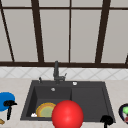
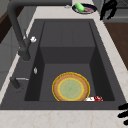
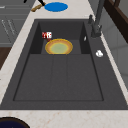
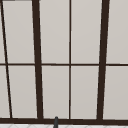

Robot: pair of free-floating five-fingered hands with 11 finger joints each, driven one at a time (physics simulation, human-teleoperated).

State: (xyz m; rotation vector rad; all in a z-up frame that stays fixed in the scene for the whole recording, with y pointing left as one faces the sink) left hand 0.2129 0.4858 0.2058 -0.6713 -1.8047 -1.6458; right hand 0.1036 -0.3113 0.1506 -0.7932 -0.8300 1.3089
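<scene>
Nearest the front camera a red ball (image 1: 67,114) sits before the sink (image 1: 87,100), overlapping its front rim. At the surface's (image 1: 15,85) front edge, the left robot hand (image 1: 9,104) hovers over a blue plate (image 1: 5,100); the right robot hand (image 1: 107,120) hangs at the sink's front right corner, near a dark bowl (image 1: 124,113). Whether either hand's fingers are spread or curled cannot be told. Deeper in the basin lies a yellow plate (image 1: 45,109). Behind stands the faucet (image 1: 56,72), then the window (image 4: 70,60).

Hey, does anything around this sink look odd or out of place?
A red ball shows at the sink's front edge in the front view, hiding part of the plate in the basin. A small red and white thing lies beside that plate. Nothing looks spilled or broken.
</scene>
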